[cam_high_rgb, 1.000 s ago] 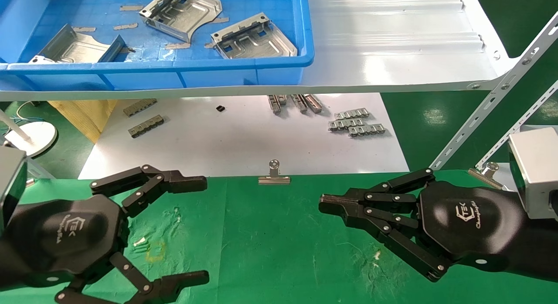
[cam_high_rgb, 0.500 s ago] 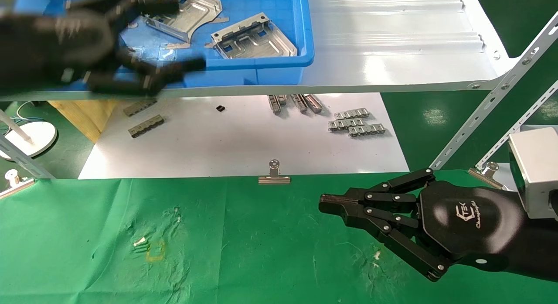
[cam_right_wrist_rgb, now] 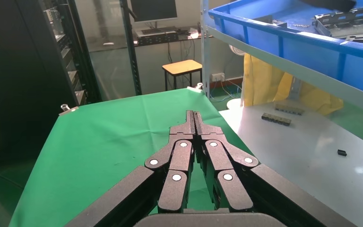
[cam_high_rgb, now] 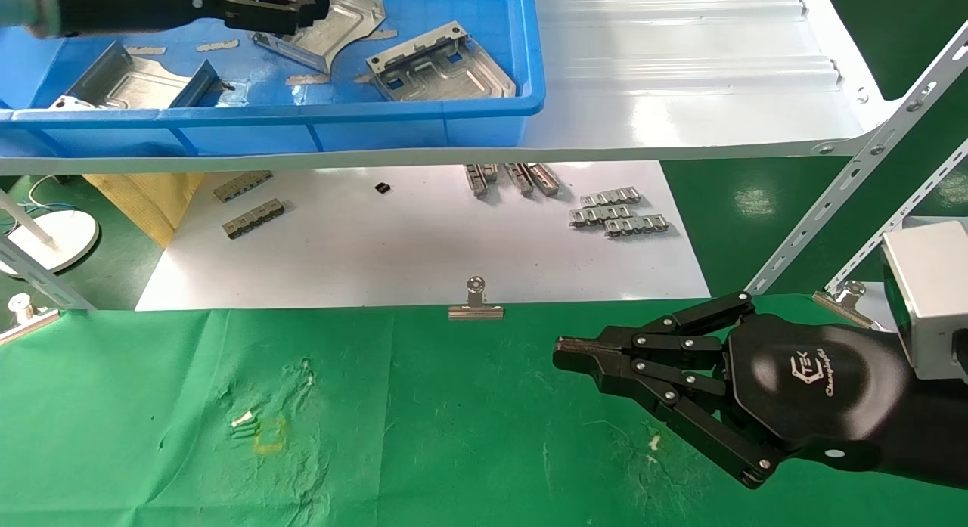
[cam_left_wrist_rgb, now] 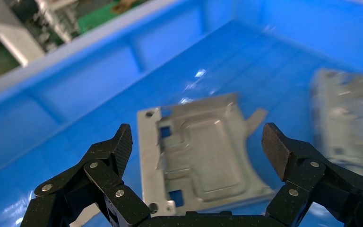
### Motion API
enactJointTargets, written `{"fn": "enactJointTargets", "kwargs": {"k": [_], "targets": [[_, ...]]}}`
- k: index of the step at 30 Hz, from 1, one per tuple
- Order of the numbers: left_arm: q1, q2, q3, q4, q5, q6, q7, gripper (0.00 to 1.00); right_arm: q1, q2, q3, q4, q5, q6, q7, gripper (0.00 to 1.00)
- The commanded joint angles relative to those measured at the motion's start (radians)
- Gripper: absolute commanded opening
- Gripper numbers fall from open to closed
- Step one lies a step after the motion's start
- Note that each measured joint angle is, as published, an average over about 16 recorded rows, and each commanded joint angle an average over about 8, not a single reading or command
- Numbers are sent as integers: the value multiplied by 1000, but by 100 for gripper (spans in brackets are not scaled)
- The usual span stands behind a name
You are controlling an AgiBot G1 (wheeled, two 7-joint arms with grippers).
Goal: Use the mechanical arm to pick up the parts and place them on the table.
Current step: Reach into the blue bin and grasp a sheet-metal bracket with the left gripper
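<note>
Green cloth covers the table (cam_high_rgb: pixel 454 436), with a blue bin (cam_high_rgb: pixel 423 119) on the white shelf (cam_high_rgb: pixel 681 96) above. Inside the bin, the left gripper (cam_left_wrist_rgb: pixel 196 142) hovers with fingers spread, straddling one part (cam_left_wrist_rgb: pixel 203 156) lying flat. The right gripper (cam_high_rgb: pixel 563 353) rests over the cloth, fingers pressed together.

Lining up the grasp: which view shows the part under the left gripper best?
Left wrist view: the part lies whole between the open left gripper. Head view shows it partly covered; right wrist view only distantly.
</note>
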Motion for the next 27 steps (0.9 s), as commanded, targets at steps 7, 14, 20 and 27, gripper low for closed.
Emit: {"fn": "enactJointTargets", "kwargs": {"k": [7, 14, 20, 27], "targets": [[-57, 88, 28, 171, 53, -118, 14, 0, 0, 0, 0, 0, 0, 0, 0, 100], [-73, 107, 27, 233, 53, -145, 4, 0, 0, 0, 0, 0, 0, 0, 0, 100], [-75, 113, 24, 255, 48, -160, 5, 0, 0, 0, 0, 0, 0, 0, 0, 100], [-76, 121, 23, 267, 48, -199, 13, 0, 0, 0, 0, 0, 0, 0, 0, 100]]}}
